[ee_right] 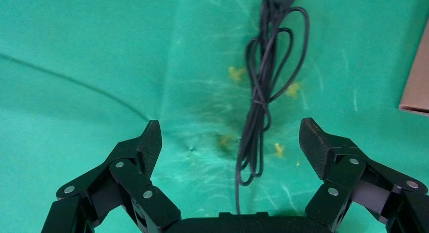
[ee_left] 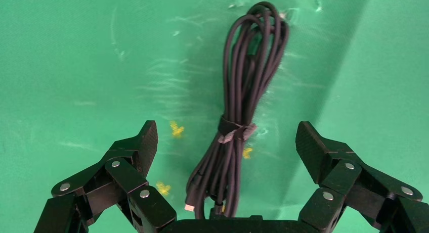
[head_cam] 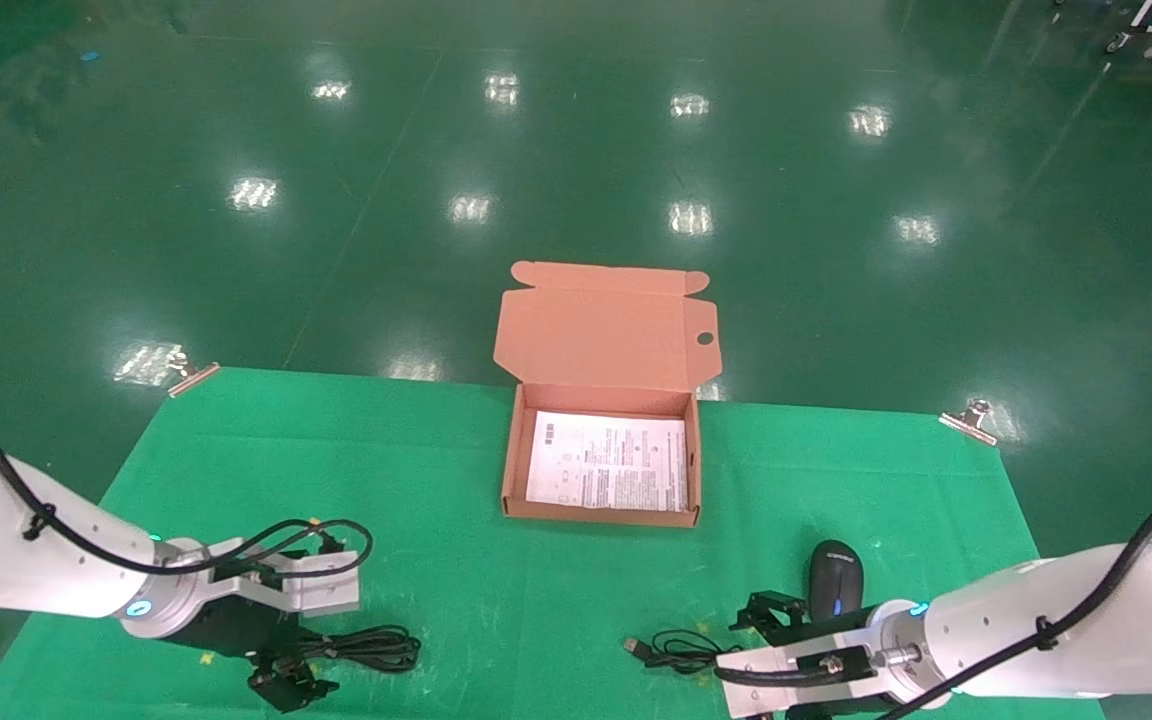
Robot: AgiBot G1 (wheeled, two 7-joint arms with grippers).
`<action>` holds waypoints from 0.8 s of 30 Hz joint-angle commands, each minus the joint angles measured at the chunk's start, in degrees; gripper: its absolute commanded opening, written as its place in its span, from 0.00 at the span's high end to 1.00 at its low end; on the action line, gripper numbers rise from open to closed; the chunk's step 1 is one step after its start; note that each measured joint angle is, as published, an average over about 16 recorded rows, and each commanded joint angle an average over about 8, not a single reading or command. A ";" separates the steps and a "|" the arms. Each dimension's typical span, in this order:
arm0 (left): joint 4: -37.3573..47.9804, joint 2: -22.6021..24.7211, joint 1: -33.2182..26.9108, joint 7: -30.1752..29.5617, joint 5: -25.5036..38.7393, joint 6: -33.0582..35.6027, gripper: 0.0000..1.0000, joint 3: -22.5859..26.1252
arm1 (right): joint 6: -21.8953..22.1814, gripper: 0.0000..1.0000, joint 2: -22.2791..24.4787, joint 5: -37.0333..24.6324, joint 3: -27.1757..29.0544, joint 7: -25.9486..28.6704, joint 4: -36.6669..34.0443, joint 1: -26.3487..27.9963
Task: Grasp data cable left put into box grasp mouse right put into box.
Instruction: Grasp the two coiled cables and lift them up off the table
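low down on the left, left gripper (ee_left: 226, 142) hovering over the green cloth (head_cam: 436, 470), jaws spread wide and pinching nothing. between the two fingertips (ee_left: 146, 142), seen from the left wrist: the data cable (ee_left: 248, 86), a black bundle cinched by a strap around its middle, loops stretching away from the gripper, one plug end near the palm. not touching either pad. from the head view, same data cable (head_cam: 371, 648) lying flat on the cloth near the front edge, just beside the gripper body.

over on the right, right gripper (ee_right: 230, 142) also low above the cloth, jaws likewise spread, gripping nothing. between its fingers (ee_right: 316, 144), in the right wrist view: only the thin loose cord (ee_right: 263, 86) of the mouse, with its usb plug at the far end. in the head view, mouse (head_cam: 835, 578) resting on the cloth just beyond the right wrist, blue light glowing on top, cord (head_cam: 676, 648) trailing off toward the middle of the table.

further back, centred: the box (head_cam: 601, 510), salmon-orange cardboard, lid hinged open and leaning away, round hole (head_cam: 704, 338) in the lid. inside, white printed leaflet (head_cam: 606, 462) lying flat on the bottom. neither cable nor mouse in the box. metal clips (head_cam: 971, 420) pinning the cloth at the far corners.
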 commanded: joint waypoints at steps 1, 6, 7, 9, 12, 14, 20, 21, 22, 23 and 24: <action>2.73 0.73 -0.27 1.25 -0.81 -0.31 0.00 -0.34 | 0.47 0.00 -0.41 0.20 0.07 -0.59 -1.54 0.06; 7.43 2.26 -1.04 4.40 -1.33 -1.10 0.00 -0.55 | 2.83 0.00 -1.50 -0.25 0.28 -1.11 -4.31 -0.08; 8.21 2.50 -1.18 4.95 -1.42 -1.24 0.05 -0.59 | 3.29 0.00 -1.68 -0.33 0.33 -1.18 -4.70 -0.10; 9.64 2.93 -1.44 6.04 -1.43 -1.70 0.30 -0.62 | 4.30 0.10 -1.97 -0.44 0.48 -1.45 -5.32 -0.18; 11.16 3.37 -1.68 7.30 -1.38 -2.33 0.68 -0.63 | 5.45 0.48 -2.22 -0.52 0.65 -1.82 -5.87 -0.31; 12.13 3.60 -1.79 8.03 -1.42 -2.71 0.93 -0.66 | 6.07 0.73 -2.34 -0.50 0.75 -2.12 -6.18 -0.42; 13.61 3.88 -1.86 8.81 -1.86 -3.01 1.00 -0.86 | 6.79 1.00 -2.48 -0.42 0.89 -2.44 -6.69 -0.62; 13.55 3.87 -1.86 8.77 -1.86 -3.00 1.00 -0.87 | 6.78 1.00 -2.46 -0.42 0.89 -2.43 -6.66 -0.63; 13.46 3.86 -1.86 8.73 -1.85 -3.00 1.00 -0.86 | 6.77 1.00 -2.45 -0.41 0.90 -2.43 -6.63 -0.63; 13.37 3.85 -1.85 8.69 -1.83 -2.99 1.00 -0.86 | 6.75 1.00 -2.44 -0.41 0.90 -2.42 -6.60 -0.63; 13.28 3.83 -1.85 8.65 -1.81 -2.97 1.00 -0.85 | 6.72 1.00 -2.43 -0.41 0.90 -2.41 -6.57 -0.62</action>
